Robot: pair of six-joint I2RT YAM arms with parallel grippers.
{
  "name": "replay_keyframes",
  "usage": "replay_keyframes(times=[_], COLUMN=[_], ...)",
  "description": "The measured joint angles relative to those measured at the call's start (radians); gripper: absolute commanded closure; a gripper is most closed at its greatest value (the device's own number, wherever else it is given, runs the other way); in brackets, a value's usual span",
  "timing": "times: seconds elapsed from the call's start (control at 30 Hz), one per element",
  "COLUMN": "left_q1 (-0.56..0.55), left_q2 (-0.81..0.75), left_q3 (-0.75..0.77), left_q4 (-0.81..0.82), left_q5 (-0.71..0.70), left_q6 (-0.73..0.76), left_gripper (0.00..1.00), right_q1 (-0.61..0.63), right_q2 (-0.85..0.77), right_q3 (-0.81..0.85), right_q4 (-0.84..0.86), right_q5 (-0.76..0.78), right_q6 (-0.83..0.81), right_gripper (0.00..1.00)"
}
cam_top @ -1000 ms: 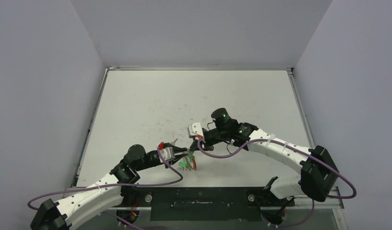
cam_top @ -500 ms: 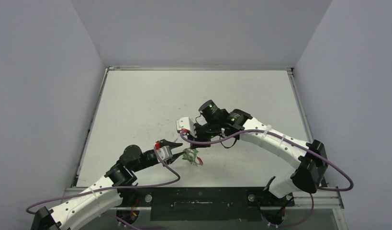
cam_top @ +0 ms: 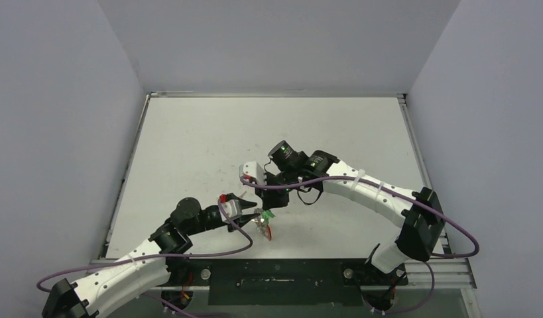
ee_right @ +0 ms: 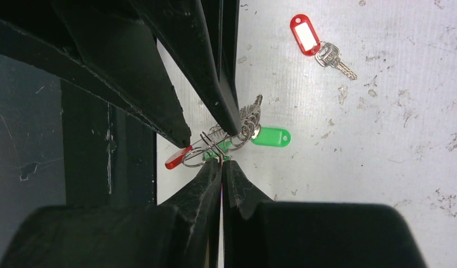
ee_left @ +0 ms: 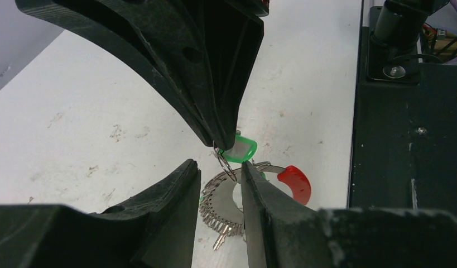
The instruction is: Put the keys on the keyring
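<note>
Hovering low over the table (ee_right: 382, 139) near its front edge, your two grippers stood almost tip to tip above the keyring (ee_left: 217, 204). You had the left gripper (ee_left: 217, 166) parted only narrowly, with nothing caught between its fingers. Through that gap the keyring showed, hanging in the air, its red arc (ee_left: 296, 183) on the side nearer the black base plate (ee_left: 404, 139) and its fringe of silvery loops spread around the rest.

Your right gripper (ee_right: 220, 163) was pinched fully together. Its tip held a thin wire ring (ee_left: 225, 163) just beside the green-tagged key (ee_left: 240, 149). That green tag rested against the keyring's fringe.

The red-tagged key (ee_right: 318, 44) lay by itself on the table, well apart from the keyring and from both grippers. Both tags showed a pale insert in the window, but any writing there was too small to read.
</note>
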Motion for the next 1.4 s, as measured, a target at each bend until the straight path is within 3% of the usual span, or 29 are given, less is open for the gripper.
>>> replay_keyframes(times=[0.73,0.8,0.9,1.4], left_q1=[-0.003,-0.003,-0.003,-0.003], left_q2=[0.112,0.111,0.108,0.072], left_q3=[0.072,0.074,0.075,0.064], left_q4=[-0.050,-0.066,-0.083,-0.085], left_q5=[-0.011,-0.015,-0.023,-0.058], left_q6=[-0.064,-0.063,-0.063,-0.072], left_gripper=[0.81,0.86,1.00,1.00], right_q1=[0.012,0.012,0.012,-0.011], right_q2=[0.004,0.004,0.004,0.008], right_q3=[0.009,0.010,0.013,0.015], right_q4=[0.006,0.006,0.007,0.028], right_q5=[0.019,0.019,0.019,-0.003], right_q6=[0.032,0.032,0.032,0.043], right_gripper=[1.00,1.00,1.00,1.00])
